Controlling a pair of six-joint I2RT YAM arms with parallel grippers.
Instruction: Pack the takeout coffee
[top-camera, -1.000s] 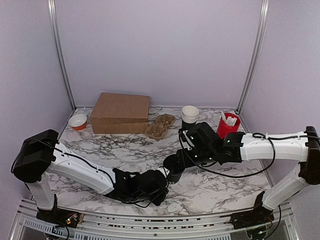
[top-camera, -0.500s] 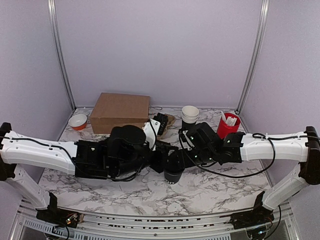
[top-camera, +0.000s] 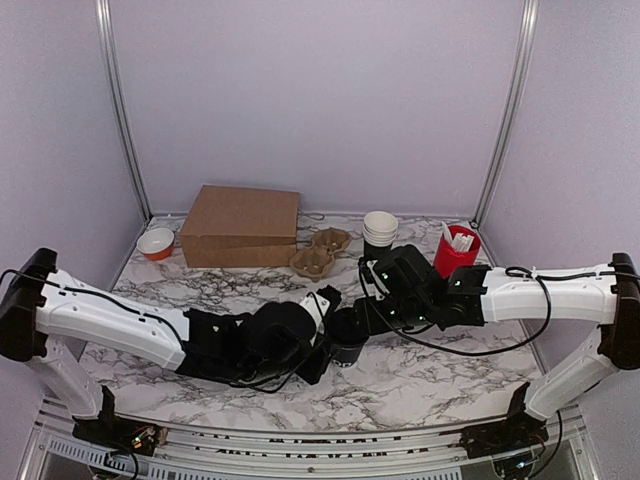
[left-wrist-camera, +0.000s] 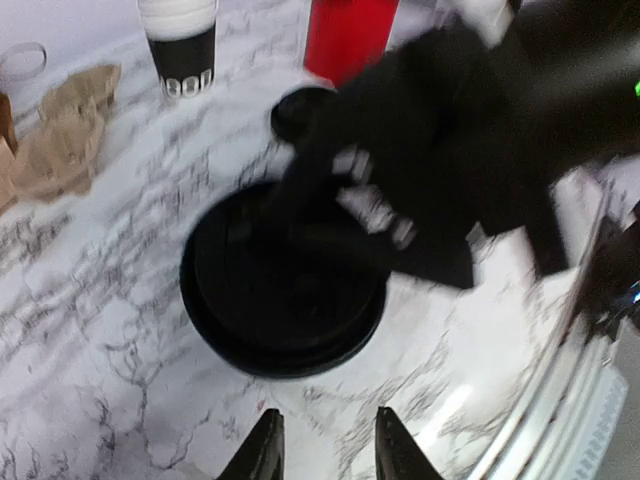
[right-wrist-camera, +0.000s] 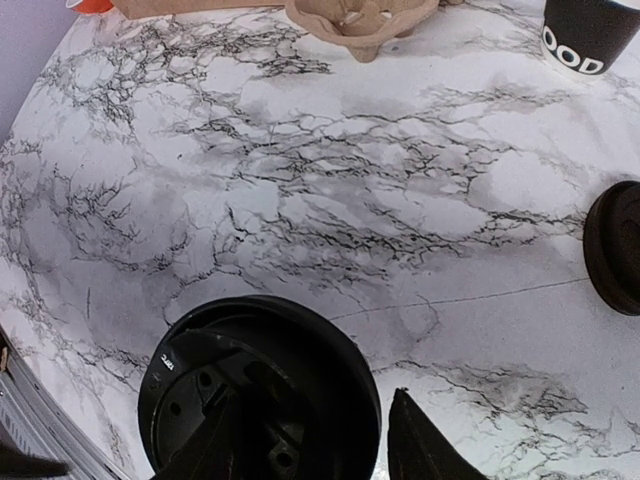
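Observation:
The black paper cup (top-camera: 347, 347) stands upright on the marble table, front of centre. Its round black lid (left-wrist-camera: 285, 300) sits on top and also shows in the right wrist view (right-wrist-camera: 300, 380). My right gripper (top-camera: 362, 322) is at the cup's top. Its jaws stand apart (right-wrist-camera: 325, 440): one finger lies over the lid, the other is just outside the rim. My left gripper (top-camera: 322, 303) is beside the cup on its left. In the left wrist view it is open and empty (left-wrist-camera: 330, 450), a short way from the lid. That view is blurred.
A second black lid (left-wrist-camera: 298, 112) lies on the table near the red tub (top-camera: 455, 250) and the stack of white-rimmed cups (top-camera: 380, 228). A cardboard cup carrier (top-camera: 320, 253), a brown box (top-camera: 240, 225) and an orange bowl (top-camera: 155, 243) stand along the back.
My left arm swung up across the middle, then came down with its gripper beside the cup. The cup and my right arm have not moved.

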